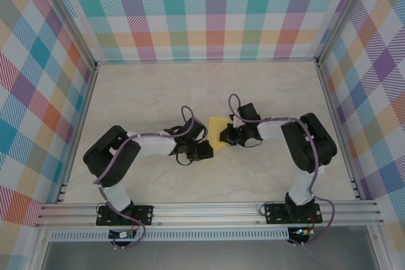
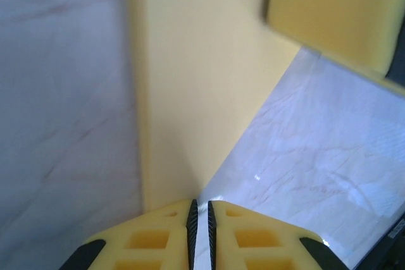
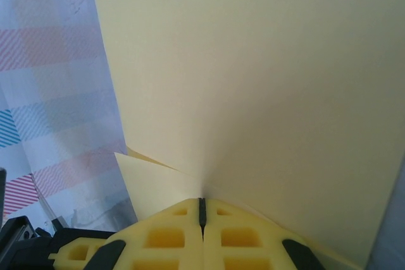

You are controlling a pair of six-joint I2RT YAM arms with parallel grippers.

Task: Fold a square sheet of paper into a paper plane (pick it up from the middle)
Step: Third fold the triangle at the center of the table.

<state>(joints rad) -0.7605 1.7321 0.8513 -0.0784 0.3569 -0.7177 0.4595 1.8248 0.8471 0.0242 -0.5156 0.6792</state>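
Looking from the near edge outward, I see the aluminium rail (image 1: 209,212) with both arm bases bolted to it. The left arm (image 1: 114,156) elbows out to one side and the right arm (image 1: 310,147) to the other. Their wrists meet at mid-table, with purple cables (image 1: 185,113) looping over each. The left gripper (image 2: 201,210) has its fingers drawn to a thin slit. The sheet of paper (image 1: 217,131) runs down to its tips, but I cannot tell whether it is pinched there. The right gripper (image 3: 202,208) is clamped tight on the paper, which fans out from between its tips and blocks most of that wrist camera's view. A second folded layer peeks out on the left. The yellow paper sits between the two grippers, crowded by both, so little of it shows from above. Beyond it lies the pale marbled table (image 1: 190,86), then the checked walls (image 1: 215,11).
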